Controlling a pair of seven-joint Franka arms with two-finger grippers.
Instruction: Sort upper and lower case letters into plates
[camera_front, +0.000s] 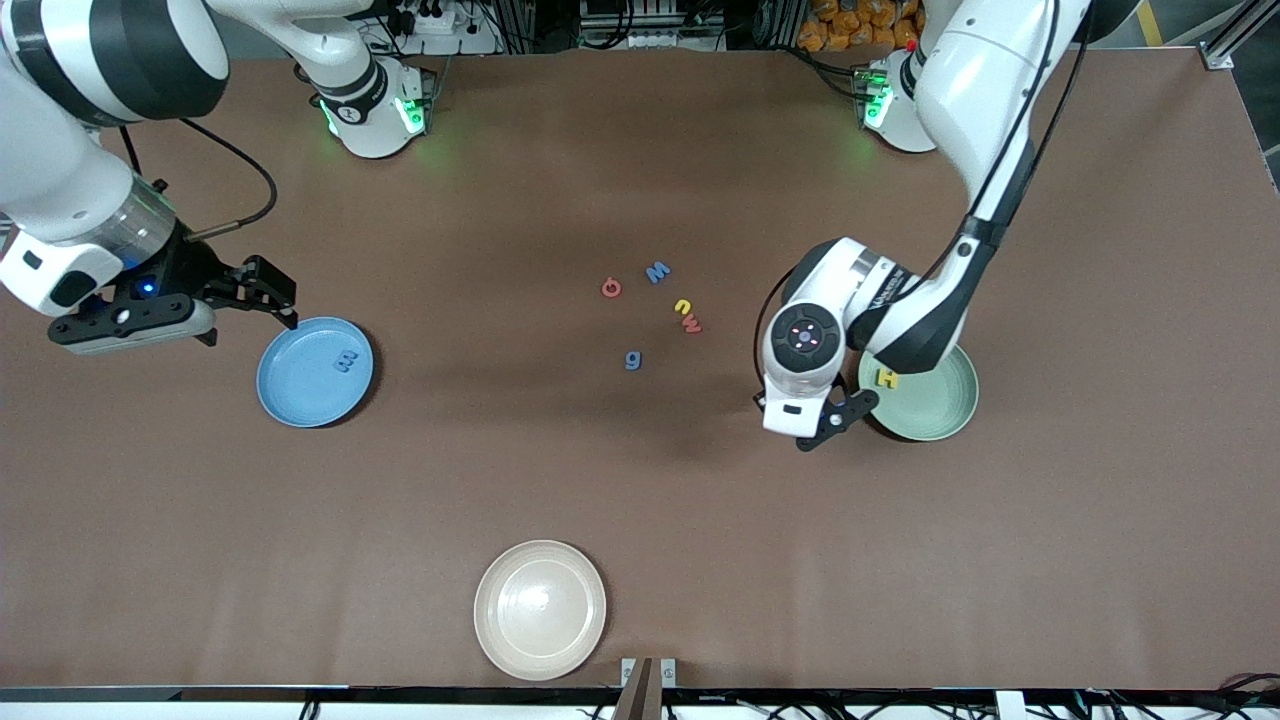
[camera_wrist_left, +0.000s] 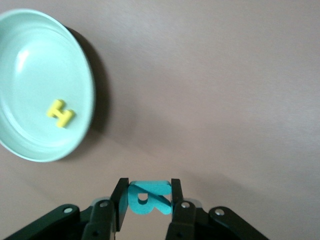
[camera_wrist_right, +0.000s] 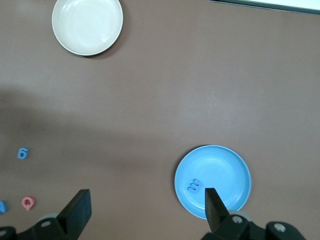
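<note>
left gripper is pinching a teal letter, hanging just beside the green plate that's holding a yellow H | right gripper is waiting wide open over the blue plate, blue letter sitting in it | five letters lying mid-table

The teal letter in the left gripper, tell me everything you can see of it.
The teal flat toy letter looks like foam or soft plastic, thick-edged, with a rounded hole, perhaps a capital R or B; its side ends are hidden. The left gripper is shut on it, one black finger pressing each side, holding it in the air over bare brown table beside the pale mint green round plate. It touches nothing else.
</note>
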